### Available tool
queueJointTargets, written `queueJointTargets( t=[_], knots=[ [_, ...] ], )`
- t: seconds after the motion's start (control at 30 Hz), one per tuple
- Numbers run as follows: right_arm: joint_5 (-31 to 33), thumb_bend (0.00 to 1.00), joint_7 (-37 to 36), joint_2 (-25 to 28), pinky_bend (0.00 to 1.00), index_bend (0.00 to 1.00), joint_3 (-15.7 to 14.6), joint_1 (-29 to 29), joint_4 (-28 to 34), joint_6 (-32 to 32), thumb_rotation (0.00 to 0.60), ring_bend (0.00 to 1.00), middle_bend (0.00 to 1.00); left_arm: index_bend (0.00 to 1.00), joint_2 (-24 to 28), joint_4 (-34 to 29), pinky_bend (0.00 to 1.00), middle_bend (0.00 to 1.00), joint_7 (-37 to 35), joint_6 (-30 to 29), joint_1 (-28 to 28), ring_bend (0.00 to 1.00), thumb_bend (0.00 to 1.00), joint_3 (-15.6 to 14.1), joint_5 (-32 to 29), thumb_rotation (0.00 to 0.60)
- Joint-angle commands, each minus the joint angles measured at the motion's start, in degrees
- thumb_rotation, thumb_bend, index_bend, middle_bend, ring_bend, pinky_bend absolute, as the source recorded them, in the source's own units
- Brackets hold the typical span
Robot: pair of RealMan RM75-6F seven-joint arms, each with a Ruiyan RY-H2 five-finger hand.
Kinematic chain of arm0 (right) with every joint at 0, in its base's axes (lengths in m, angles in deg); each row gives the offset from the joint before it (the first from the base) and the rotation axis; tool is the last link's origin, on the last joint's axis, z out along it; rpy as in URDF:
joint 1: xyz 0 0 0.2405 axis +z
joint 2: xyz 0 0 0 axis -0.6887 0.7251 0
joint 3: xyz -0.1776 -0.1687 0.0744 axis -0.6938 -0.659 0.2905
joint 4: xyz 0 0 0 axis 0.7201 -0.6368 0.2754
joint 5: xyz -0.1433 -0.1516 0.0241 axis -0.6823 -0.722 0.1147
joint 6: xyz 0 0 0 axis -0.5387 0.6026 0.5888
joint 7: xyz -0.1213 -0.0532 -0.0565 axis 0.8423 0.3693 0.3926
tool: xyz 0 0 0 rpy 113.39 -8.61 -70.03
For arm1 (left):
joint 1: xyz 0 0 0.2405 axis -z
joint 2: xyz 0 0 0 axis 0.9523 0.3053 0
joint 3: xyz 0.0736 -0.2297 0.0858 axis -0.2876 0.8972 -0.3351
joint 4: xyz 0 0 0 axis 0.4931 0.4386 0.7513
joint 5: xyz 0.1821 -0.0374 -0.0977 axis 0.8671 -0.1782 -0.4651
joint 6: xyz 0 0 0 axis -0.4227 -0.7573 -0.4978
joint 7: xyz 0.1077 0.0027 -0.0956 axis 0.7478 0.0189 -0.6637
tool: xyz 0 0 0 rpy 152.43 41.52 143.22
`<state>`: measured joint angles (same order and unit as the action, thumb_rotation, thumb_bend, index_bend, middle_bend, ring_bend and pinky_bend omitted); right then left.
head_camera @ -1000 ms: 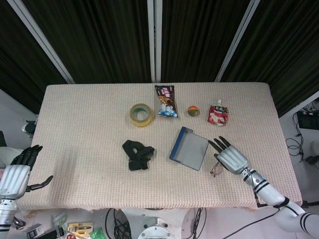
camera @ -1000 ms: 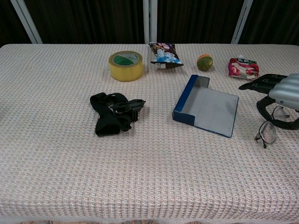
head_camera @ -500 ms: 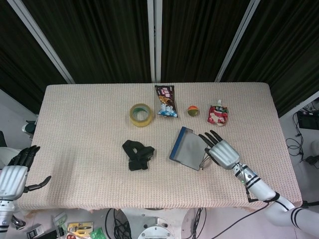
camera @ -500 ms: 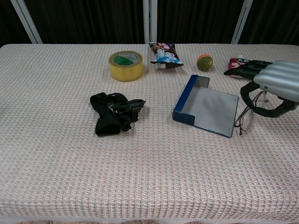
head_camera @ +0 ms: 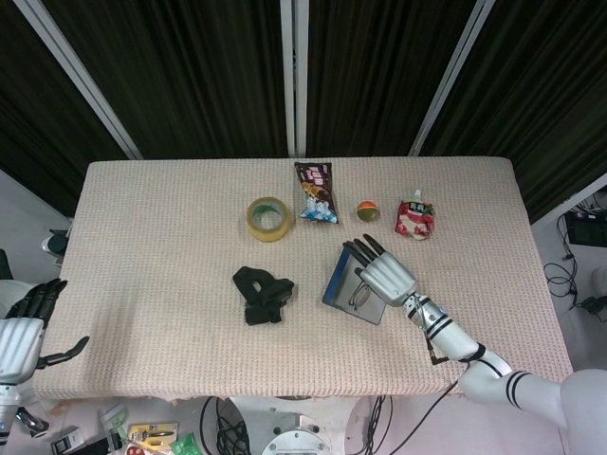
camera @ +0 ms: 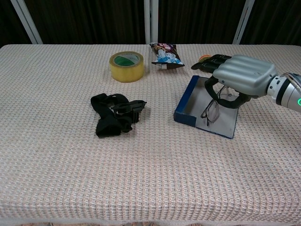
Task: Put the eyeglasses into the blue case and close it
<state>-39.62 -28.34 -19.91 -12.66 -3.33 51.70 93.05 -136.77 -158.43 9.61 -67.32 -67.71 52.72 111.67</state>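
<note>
The blue case point(head_camera: 334, 281) point(camera: 187, 104) lies open near the table's middle, its grey lining facing up. My right hand point(head_camera: 382, 273) point(camera: 240, 75) hovers over the case and holds the eyeglasses point(head_camera: 358, 295) point(camera: 211, 109), which hang from its fingers above the grey lining. Whether the glasses touch the lining I cannot tell. My left hand point(head_camera: 24, 334) is off the table's front left corner, fingers spread, holding nothing; the chest view does not show it.
A roll of yellow tape point(head_camera: 268, 218) point(camera: 126, 65), a snack bag point(head_camera: 316, 191) point(camera: 165, 53), a small ball point(head_camera: 367, 209) and a red pouch point(head_camera: 414, 218) lie along the back. A black strap bundle point(head_camera: 261, 294) point(camera: 115, 114) lies left of the case.
My right hand has lifted the eyeglasses from the table at the right and carried them left over the open case. My left hand has drifted slightly left.
</note>
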Motion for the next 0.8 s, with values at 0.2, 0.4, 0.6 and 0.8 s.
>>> queueJointTargets(
  t=[0.2, 0.4, 0.6, 0.8],
  knots=[
    [0.5, 0.48, -0.6, -3.2, 0.0, 0.76, 0.3, 1.7, -3.3, 0.0, 0.6, 0.0, 0.0, 0.05, -0.7, 1.1, 0.24, 0.08, -0.7, 1.1, 0.3, 0.09, 0.18, -0.2, 0.0, 0.381],
    [-0.4, 0.48, -2.8, -5.4, 0.0, 0.76, -0.2, 2.2, -6.5, 2.1, 0.6, 0.0, 0.0, 0.05, -1.1, 1.3, 0.24, 0.08, -0.6, 1.9, 0.7, 0.09, 0.18, -0.4, 0.1, 0.384],
    [-1.1, 0.34, -4.4, -5.7, 0.0, 0.31, -1.0, 2.8, -7.9, 2.4, 0.6, 0.0, 0.0, 0.05, -1.1, 1.3, 0.24, 0.08, -0.5, 2.2, 0.9, 0.09, 0.18, -0.3, 0.2, 0.384],
    [-2.6, 0.25, -6.8, -6.1, 0.0, 0.0, -1.8, 3.1, -9.2, 4.7, 0.6, 0.0, 0.0, 0.05, -1.1, 1.1, 0.24, 0.08, -0.4, 2.3, 1.0, 0.09, 0.18, -0.3, 0.0, 0.382]
  ],
)
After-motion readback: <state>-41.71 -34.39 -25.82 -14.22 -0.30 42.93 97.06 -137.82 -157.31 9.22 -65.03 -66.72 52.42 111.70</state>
